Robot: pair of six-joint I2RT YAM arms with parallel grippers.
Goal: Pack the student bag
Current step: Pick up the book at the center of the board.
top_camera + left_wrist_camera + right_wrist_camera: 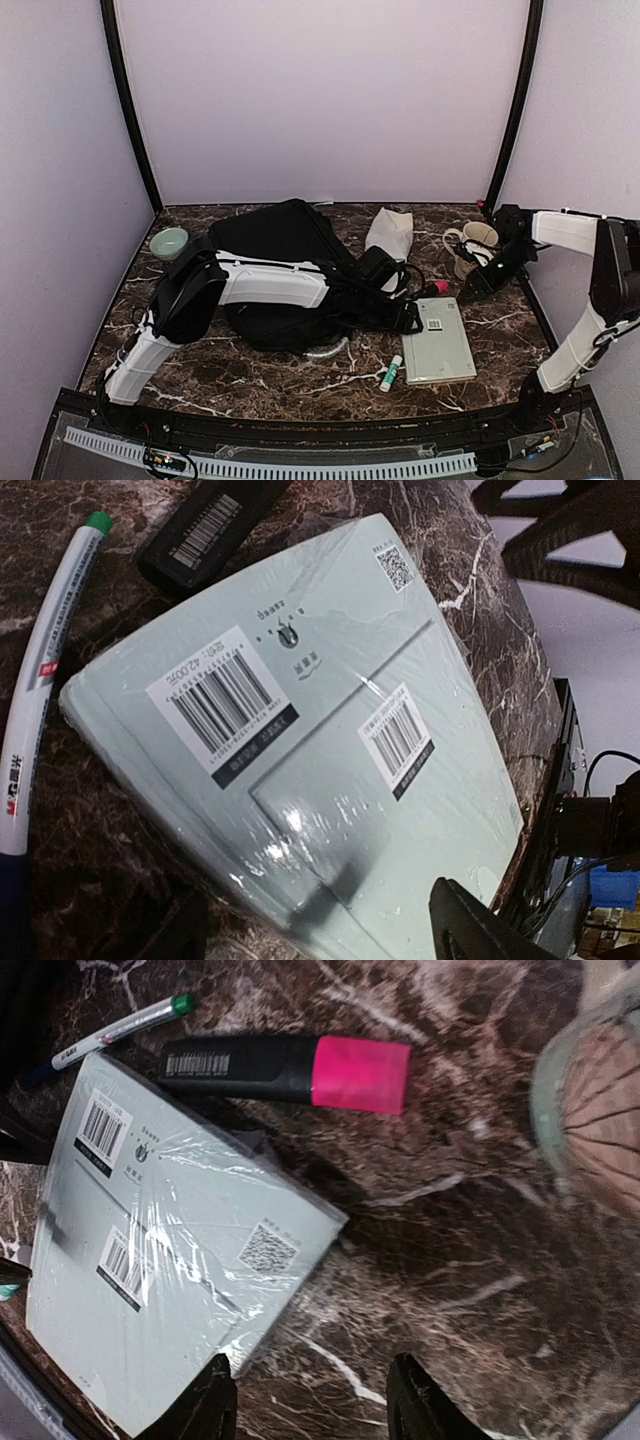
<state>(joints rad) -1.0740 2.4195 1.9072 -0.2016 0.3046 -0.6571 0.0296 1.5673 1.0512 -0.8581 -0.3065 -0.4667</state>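
- A pale green bowl [168, 241] sits at the far left of the desk [300, 385], just beside the bag.
- The student bag [275, 240] lies slumped left of centre, with the left arm stretched across it. Whether its opening is unzipped cannot be told, and nothing shows going into it.
- The left pincer [405, 310] hangs at the bag's right edge, low over the notebook's far left corner. In the wrist view its fingers stand apart with nothing between them.
- A green-capped pen [391, 372] lies alongside the shrink-wrapped notebook [437, 340], both out on the desk.
- A pale fabric pouch [390, 232] stands behind them, next to the bag.
- A pink-capped highlighter [290, 1068] rests just beyond the notebook.
- A mug [470, 245] stands at the right rear.
- The right pincer [315, 1405] hovers near the mug, fingers apart and empty.
- Judged from this, packing has barely begun: every loose item is outside the bag, and the notebook looks like the first pick.
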